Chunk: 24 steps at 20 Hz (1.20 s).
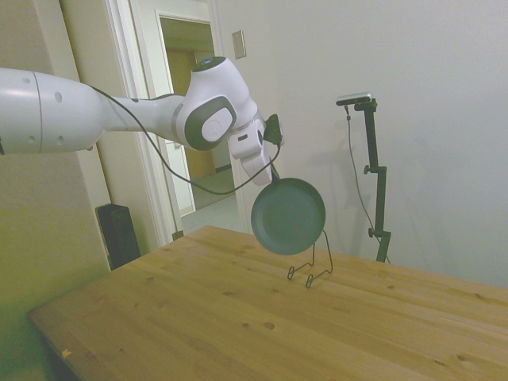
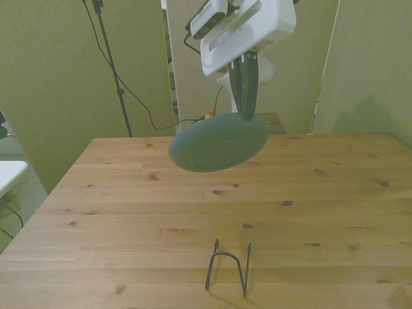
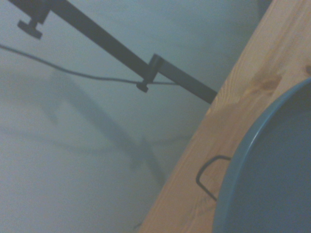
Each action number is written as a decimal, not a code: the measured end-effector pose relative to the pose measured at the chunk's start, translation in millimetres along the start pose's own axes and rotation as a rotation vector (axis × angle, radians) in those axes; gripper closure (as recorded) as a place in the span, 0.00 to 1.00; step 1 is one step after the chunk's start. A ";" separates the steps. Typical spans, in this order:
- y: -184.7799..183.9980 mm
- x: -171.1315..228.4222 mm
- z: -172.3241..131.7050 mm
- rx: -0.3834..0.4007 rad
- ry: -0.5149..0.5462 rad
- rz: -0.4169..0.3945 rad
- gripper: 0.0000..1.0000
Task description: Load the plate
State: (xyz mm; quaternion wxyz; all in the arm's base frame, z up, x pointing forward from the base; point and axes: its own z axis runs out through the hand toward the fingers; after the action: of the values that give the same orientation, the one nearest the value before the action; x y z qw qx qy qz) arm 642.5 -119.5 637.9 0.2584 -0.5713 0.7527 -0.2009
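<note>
The dark green plate (image 1: 289,216) hangs in the air above the wooden table (image 1: 198,317), held by its upper rim. My gripper (image 2: 245,114) is shut on that rim, with its dark fingers (image 2: 243,87) pointing down. In the front view the plate (image 2: 219,143) is tilted, well above the tabletop. A thin black wire stand (image 1: 311,266) sits on the table just below and behind the plate in the side view. In the front view that stand (image 2: 228,267) is near the table's front edge. The wrist view shows the plate's rim (image 3: 238,165) and part of the stand (image 3: 208,174).
The table's edge (image 3: 204,126) runs close to the stand on the wall side. A doorway (image 1: 194,119) and a dark speaker (image 1: 119,234) are behind the arm. A cable (image 2: 138,106) hangs behind the table.
</note>
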 end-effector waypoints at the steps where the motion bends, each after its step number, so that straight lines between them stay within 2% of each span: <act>1: -7.6 2.1 1.7 0.009 0.012 0.004 1.00; 8: -47.6 -7.2 23.0 0.022 0.068 0.008 1.00; 14: -55.9 -28.5 42.8 0.007 0.075 -0.003 1.00; 18: -58.7 -31.4 43.0 -0.012 0.077 -0.006 1.00; 21: -59.8 -30.3 51.1 0.024 0.102 -0.026 1.00; 24: -52.6 -33.2 78.5 0.076 0.144 -0.065 1.00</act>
State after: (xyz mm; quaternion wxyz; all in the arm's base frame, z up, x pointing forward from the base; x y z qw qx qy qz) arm 738.0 -102.1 613.0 0.2186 -0.5692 0.7422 -0.2781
